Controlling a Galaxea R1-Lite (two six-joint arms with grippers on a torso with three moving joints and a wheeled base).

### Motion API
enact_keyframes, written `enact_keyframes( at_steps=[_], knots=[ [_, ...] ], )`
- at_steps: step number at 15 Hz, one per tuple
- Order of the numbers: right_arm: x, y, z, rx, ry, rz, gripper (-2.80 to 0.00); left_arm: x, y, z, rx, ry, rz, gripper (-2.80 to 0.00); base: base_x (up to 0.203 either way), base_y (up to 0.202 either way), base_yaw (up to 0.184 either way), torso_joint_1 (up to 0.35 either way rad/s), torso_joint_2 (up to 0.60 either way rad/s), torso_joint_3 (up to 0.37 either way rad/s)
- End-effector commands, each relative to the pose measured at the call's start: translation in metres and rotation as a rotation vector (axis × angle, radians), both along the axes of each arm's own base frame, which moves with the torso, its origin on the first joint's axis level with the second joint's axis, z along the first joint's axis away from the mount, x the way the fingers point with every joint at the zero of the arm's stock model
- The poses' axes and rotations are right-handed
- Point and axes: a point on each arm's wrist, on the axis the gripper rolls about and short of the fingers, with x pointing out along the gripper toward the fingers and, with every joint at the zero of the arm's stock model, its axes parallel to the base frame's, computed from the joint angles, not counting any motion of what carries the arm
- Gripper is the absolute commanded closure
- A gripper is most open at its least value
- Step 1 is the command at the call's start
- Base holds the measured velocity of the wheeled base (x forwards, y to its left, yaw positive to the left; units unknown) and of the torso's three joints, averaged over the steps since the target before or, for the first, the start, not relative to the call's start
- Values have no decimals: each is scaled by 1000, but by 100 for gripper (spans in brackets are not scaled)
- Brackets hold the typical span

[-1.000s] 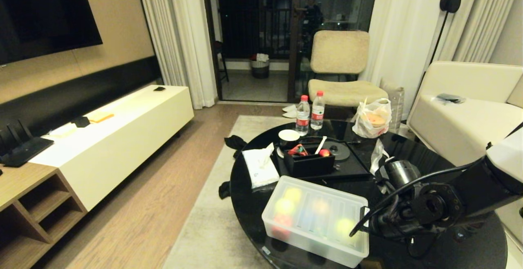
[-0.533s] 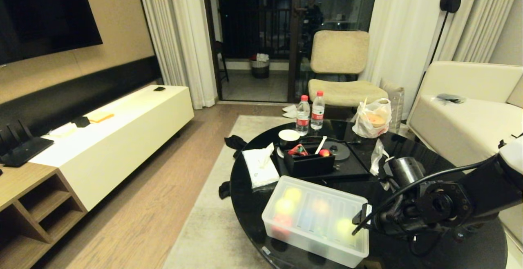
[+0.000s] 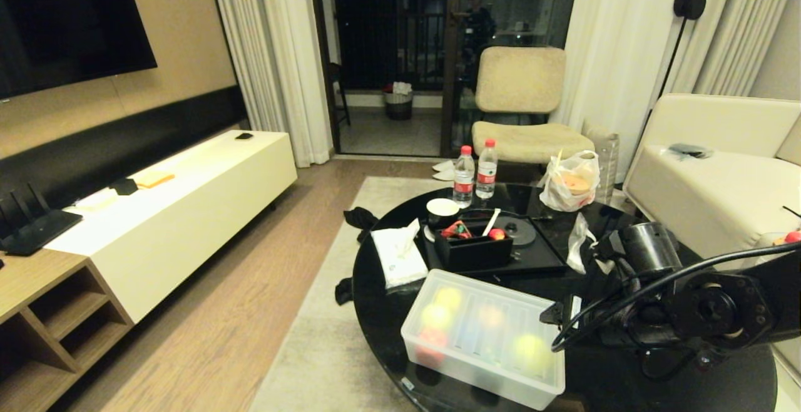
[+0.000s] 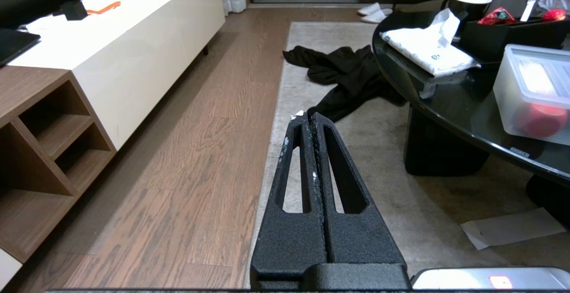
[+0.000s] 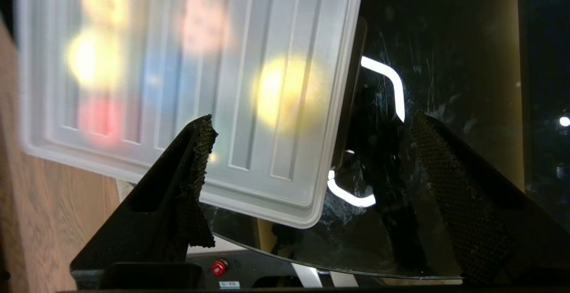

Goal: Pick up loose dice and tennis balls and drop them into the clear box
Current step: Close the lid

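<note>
With our right gripper (image 5: 307, 159) spread wide over the corner of the lidded box (image 3: 482, 337) on the tabletop (image 3: 626, 393), balls (image 3: 529, 347) glowing inside, we judged lifting clear the sound move, left fingers (image 4: 311, 150) shut.

My right arm reaches in from the right, forearm roughly level, wrist pointing left. Right pincer (image 5: 307, 150) is spread wide, nothing between the fingers (image 5: 196, 172), hanging above the surface w/ its tips angled down. Left arm is parked low, out of head view; left pincer (image 4: 311, 119) is closed tight, fingers pressed together, empty, pointing fwd over the floor.
</note>
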Motion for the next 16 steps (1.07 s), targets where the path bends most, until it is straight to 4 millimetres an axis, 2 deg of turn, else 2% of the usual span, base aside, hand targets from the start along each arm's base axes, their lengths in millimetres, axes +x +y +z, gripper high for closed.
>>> enact_keyframes(
  at_steps=[1,3,4,5,8,12,16],
  knots=[
    [-6,-1,20,8,-71,-1,-280,0,0,0,0,1,0,0,0,0,0,0,0,0],
    [-10,-1,27,4,-82,-3,-280,0,0,0,0,1,0,0,0,0,0,0,0,0],
    [-11,-1,30,4,-84,-3,0,0,0,0,0,-1,0,0,0,0,0,0,0,0],
    [-12,-2,33,4,-87,-5,0,0,0,0,0,1,0,0,0,0,0,0,0,0],
    [-19,-5,60,-16,-95,13,0,0,0,0,0,1,0,0,0,0,0,0,0,0],
    [-16,-6,97,-27,-112,26,0,0,0,0,0,1,0,0,0,0,0,0,0,0],
    [-9,-4,111,-57,-151,78,0,0,0,0,0,1,0,0,0,0,0,0,0,0]
  ],
)
